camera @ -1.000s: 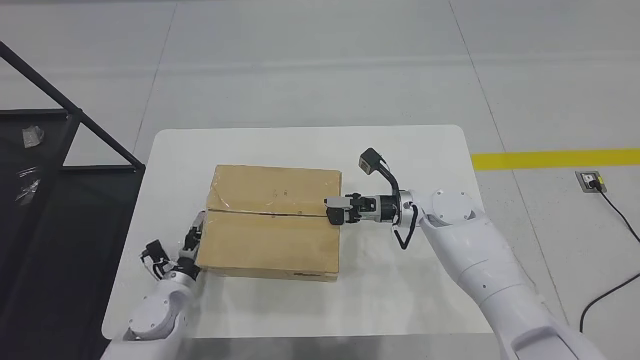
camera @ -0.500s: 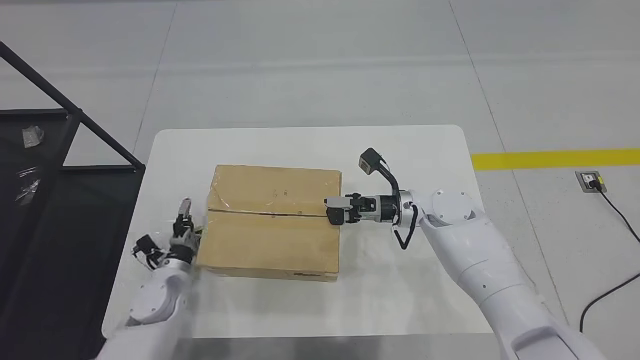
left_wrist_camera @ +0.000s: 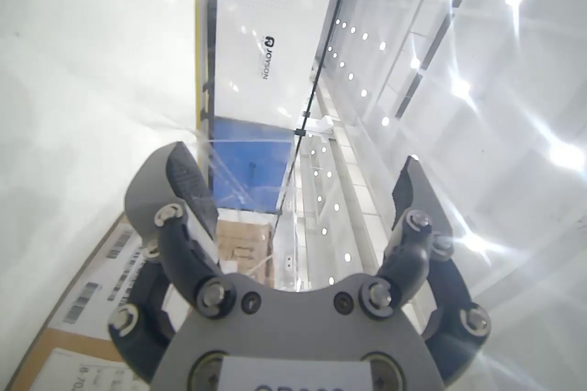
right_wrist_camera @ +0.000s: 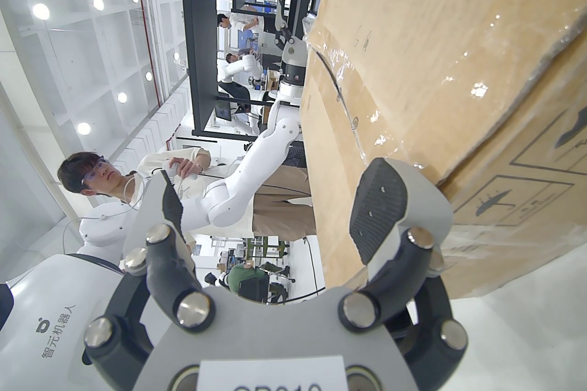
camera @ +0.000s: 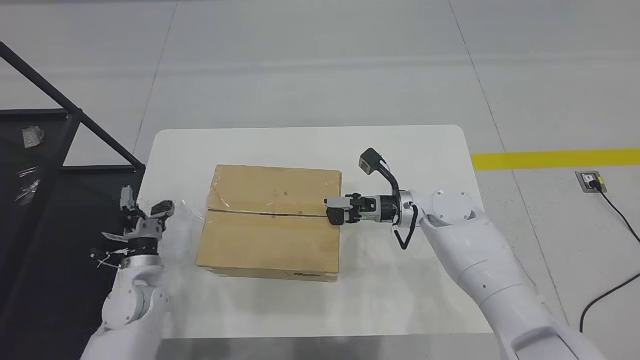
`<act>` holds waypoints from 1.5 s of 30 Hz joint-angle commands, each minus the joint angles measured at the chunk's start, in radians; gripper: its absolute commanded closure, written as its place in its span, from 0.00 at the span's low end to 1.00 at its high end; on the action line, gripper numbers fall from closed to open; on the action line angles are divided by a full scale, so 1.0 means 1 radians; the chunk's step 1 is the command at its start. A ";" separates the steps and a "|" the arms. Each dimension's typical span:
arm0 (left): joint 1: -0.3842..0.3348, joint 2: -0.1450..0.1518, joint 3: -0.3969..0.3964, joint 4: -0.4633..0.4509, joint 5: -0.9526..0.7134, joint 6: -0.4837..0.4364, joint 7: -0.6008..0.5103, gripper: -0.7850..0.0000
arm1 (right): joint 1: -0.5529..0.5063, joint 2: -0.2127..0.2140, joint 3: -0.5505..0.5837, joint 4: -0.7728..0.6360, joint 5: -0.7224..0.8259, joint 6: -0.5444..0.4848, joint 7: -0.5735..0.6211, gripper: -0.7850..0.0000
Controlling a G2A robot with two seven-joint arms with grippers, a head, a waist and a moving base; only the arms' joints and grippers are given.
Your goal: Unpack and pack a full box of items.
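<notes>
– Box (camera: 270,220) position?
– Closed, taped along seam, mid white surface (camera: 420,160).
– Print?
– Barcode stickers (left_wrist_camera: 91,296) on one side, handling symbols (right_wrist_camera: 504,200) on right end; sticker text too small.
– Left claw (camera: 140,222)?
– Spread open, near surface's left edge, apart from box.
– Right claw (camera: 330,212)?
– Also spread open, held level, at box's right end.

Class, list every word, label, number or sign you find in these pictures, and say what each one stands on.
On the box: handling pictograms, no words.
On the box's labels: barcodes and digits, too small or cut off to read.
On the white wall panel: a brand mark, left unquoted.
On the right arm casing: a brand mark, left unquoted.
On the wrist plate tags: cut off by the frame.
</notes>
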State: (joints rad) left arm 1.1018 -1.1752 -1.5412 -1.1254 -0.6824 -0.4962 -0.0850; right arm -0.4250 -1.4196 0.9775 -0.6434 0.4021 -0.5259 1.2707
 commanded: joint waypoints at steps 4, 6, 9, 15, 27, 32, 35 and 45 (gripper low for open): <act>0.060 0.003 -0.037 -0.086 0.079 -0.050 0.031 0.00 | 0.000 0.000 0.000 0.000 0.000 0.000 0.000 0.00; 0.084 0.003 -0.046 -0.119 0.103 -0.065 0.047 0.00 | 0.000 0.000 0.000 0.000 0.000 0.000 0.000 0.00; 0.113 0.001 -0.055 -0.160 0.134 -0.079 0.062 0.00 | 0.000 0.000 0.000 0.000 0.000 0.000 0.000 0.00; 0.136 -0.003 -0.064 -0.217 0.129 -0.048 0.050 0.00 | 0.000 0.000 0.000 0.000 0.000 0.000 0.000 0.00; 0.183 -0.007 -0.112 -0.316 0.066 -0.019 -0.026 0.00 | 0.000 0.000 0.000 0.000 0.000 0.000 0.000 0.00; 0.207 -0.009 -0.140 -0.351 0.048 -0.031 -0.022 0.00 | 0.000 0.000 0.000 0.000 0.000 0.000 0.000 0.00; 0.220 -0.011 -0.149 -0.382 0.058 -0.043 -0.026 0.00 | 0.000 0.000 0.000 0.000 0.000 0.000 0.000 0.00; 0.244 -0.021 -0.146 -0.482 0.086 -0.057 -0.016 0.00 | -0.045 0.016 0.014 -0.100 -0.045 0.020 -0.049 0.00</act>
State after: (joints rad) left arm 1.3452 -1.1952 -1.6888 -1.5998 -0.5973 -0.5531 -0.1015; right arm -0.4637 -1.4080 0.9858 -0.7273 0.3621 -0.5098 1.2261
